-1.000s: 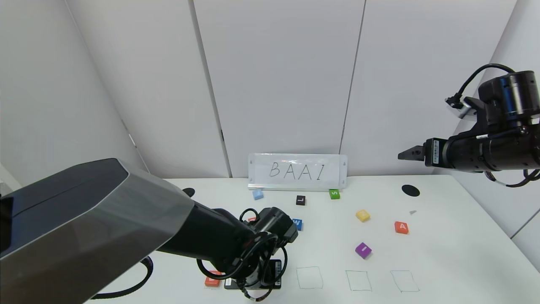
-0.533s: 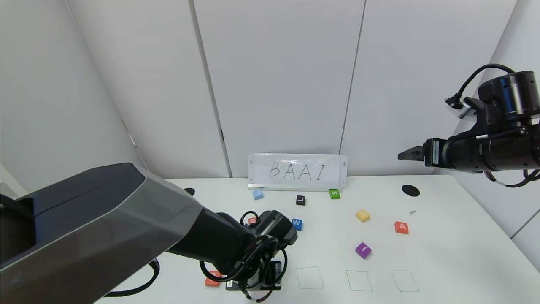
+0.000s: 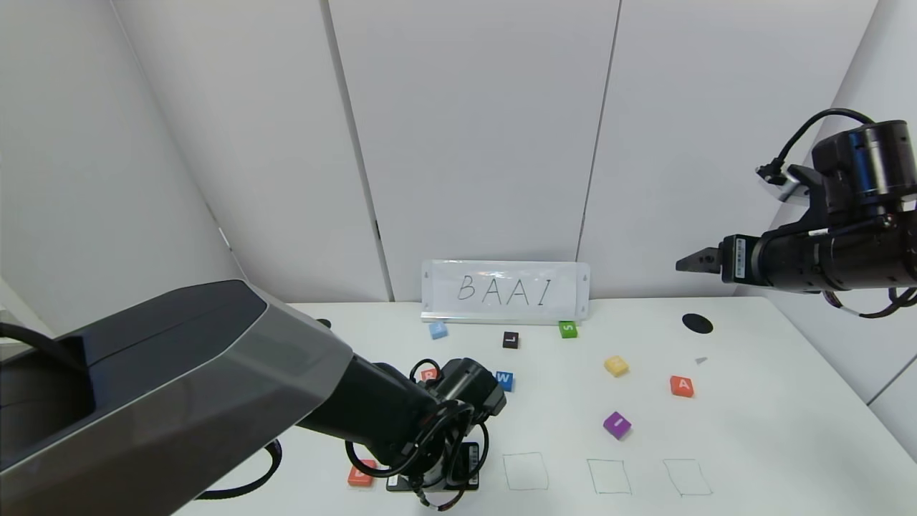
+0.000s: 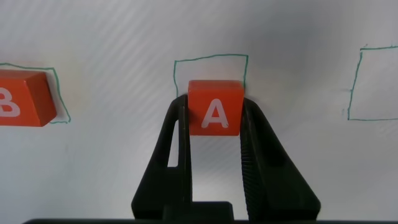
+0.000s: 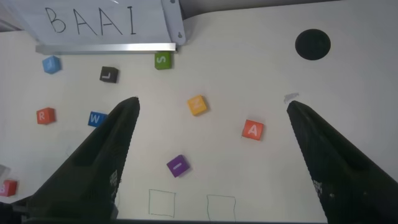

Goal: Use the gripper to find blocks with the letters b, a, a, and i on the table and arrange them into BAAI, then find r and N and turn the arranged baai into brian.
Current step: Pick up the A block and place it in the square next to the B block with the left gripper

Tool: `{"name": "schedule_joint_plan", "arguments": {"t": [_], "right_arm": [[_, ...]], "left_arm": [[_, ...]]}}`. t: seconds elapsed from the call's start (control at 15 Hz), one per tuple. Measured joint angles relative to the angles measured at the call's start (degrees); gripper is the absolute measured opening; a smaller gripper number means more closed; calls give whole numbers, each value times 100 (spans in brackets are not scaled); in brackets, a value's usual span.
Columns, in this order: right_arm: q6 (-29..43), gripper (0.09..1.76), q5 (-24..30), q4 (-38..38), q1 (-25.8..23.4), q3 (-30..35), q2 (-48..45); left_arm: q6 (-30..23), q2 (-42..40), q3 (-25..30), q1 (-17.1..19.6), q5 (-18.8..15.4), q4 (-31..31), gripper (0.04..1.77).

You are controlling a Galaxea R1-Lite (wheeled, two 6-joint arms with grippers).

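Note:
My left gripper is shut on an orange-red A block, low over the table at the near edge of a pen-drawn square. In the head view my left wrist hides that block. The B block lies in the neighbouring square, also seen at the front left. The other A, the purple I and the R lie loose. A yellow block bears what may be an N on its side. My right gripper hangs open, high at the right.
A BAAI sign stands at the back. Blue W, black L, green S and a light blue block lie mid-table. Five drawn squares line the front edge. A black spot marks the back right.
My left arm has swung slightly to the right, its gripper staying low with the A block. The right arm has not moved.

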Motion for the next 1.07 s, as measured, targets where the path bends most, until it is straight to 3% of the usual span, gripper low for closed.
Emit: {"name": "schedule_joint_plan", "arguments": {"t": [1.07], "right_arm": [[1,171,0,2,9,0,2]], "left_arm": [[27,27,-45,85,2,6,51]]}}
